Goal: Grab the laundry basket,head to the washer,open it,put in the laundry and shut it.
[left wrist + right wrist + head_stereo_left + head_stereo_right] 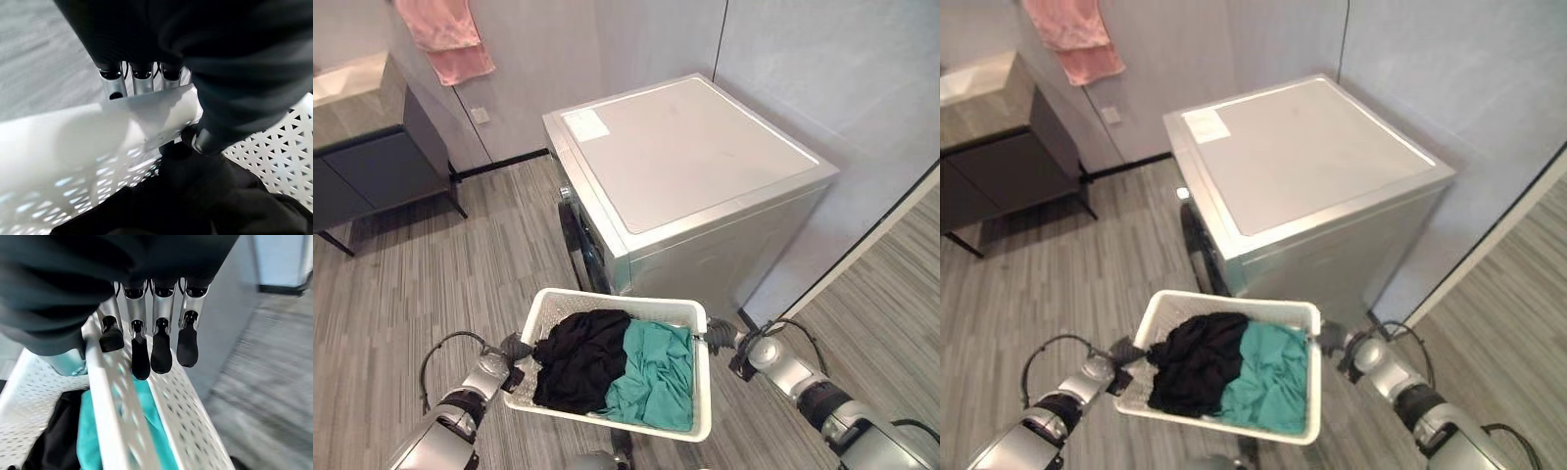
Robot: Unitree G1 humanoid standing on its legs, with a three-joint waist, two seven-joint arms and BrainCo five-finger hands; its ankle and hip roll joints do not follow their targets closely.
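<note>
Both hands, left (516, 350) & right (722, 336), gripped basket (620, 415) rims, fingers clenched; keep level, set down nr washer (690, 171) door.

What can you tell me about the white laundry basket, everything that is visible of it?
The laundry basket is white, rectangular, apparently plastic, with walls pierced in a small lattice and a smooth flat rim. It is held off the floor, in front of the washer. The left hand and right hand hold its two short ends, fingers and thumb gripping the rim. Inside lie a black garment on the robot's left and a teal garment beside it, touching.
</note>
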